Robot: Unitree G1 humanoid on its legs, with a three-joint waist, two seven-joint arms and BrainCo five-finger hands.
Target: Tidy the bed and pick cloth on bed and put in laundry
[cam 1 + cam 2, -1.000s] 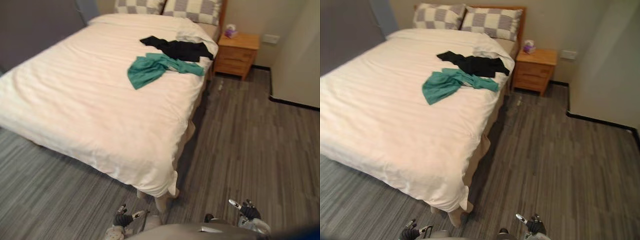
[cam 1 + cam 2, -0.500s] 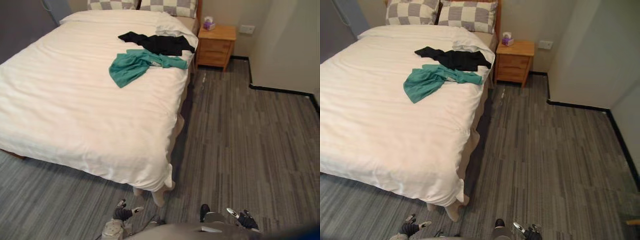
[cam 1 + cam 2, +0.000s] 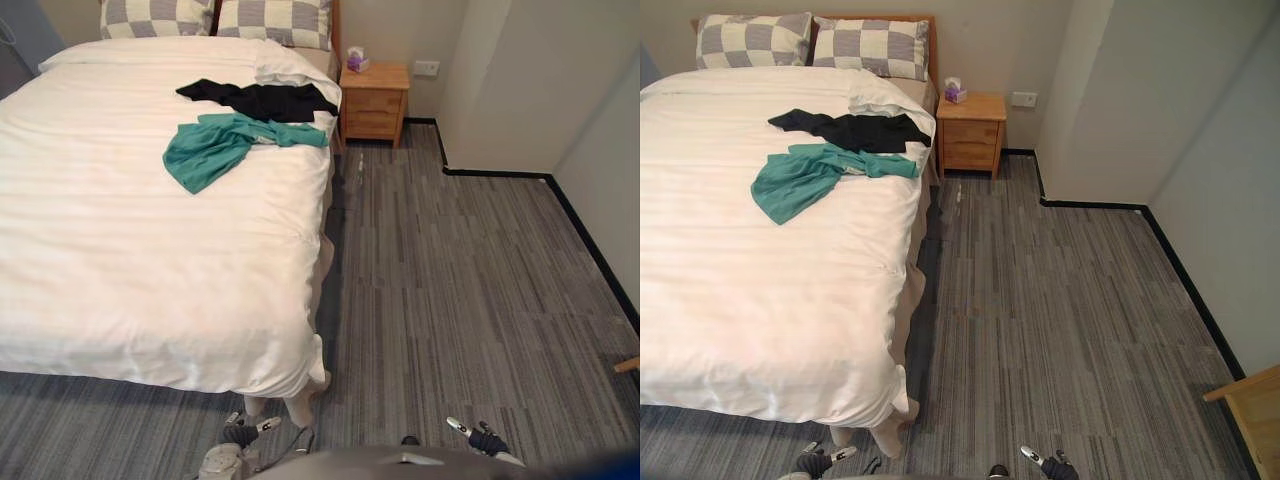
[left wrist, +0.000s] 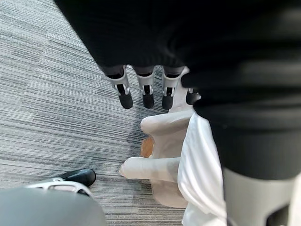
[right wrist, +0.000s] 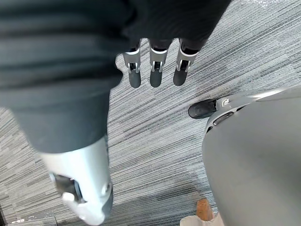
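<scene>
The teal cloth [image 3: 215, 150] lies crumpled on the white cover of the bed [image 3: 120, 260], in the half nearer to the head end and toward the right edge, with one narrow end that stretches out to that edge. Just beside it, closer to the pillows, the black cloth [image 3: 262, 98] is spread flat, and the two pieces seem to touch where they meet. Two checked pillows [image 3: 275, 20] lean at the head of the bed. The cover looks mostly smooth, with a small folded part near the head corner on the right side. Beyond that corner a wooden nightstand [image 3: 373, 97] stands against the wall, with a small tissue box [image 3: 356, 62] on it. The grey striped floor [image 3: 460, 280] runs along the right edge of the bed. Both hands hang low, well apart from the clothes. The left hand [image 4: 146, 92] is over the floor beside the foot corner of the bed, where the cover hangs down, its fingers straight and released, grasping nothing. The right hand [image 5: 156, 70] is over the bare floor, its fingers also straight and empty.
</scene>
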